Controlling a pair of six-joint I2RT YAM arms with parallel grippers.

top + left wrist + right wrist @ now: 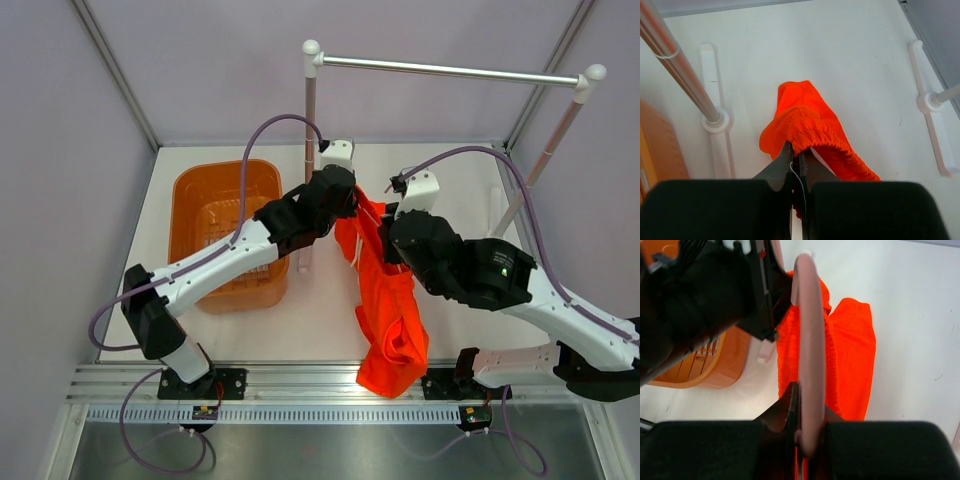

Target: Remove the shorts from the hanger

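The bright orange-red shorts (pixel 388 300) hang in mid-air between both arms, their lower end drooping near the table's front edge. My left gripper (pixel 796 150) is shut on the ribbed waistband of the shorts (pixel 807 120), with a thin white drawstring caught between the jaws. In the top view the left gripper (pixel 352 205) sits at the shorts' upper end. My right gripper (pixel 805 390) is shut on the pale-pink hanger (pixel 808 325), whose wire runs up past the shorts (pixel 852 355). In the top view the right gripper (pixel 386 228) is just right of the waistband. The hanger's hook shows, curving over at the top.
An orange slotted basket (pixel 225 235) stands at the left, under the left arm. The silver rail (pixel 450 70) with white ends spans the back on two slanted posts (pixel 545 150). One rack post (pixel 682 72) and its white foot (pixel 716 121) stand left of the shorts.
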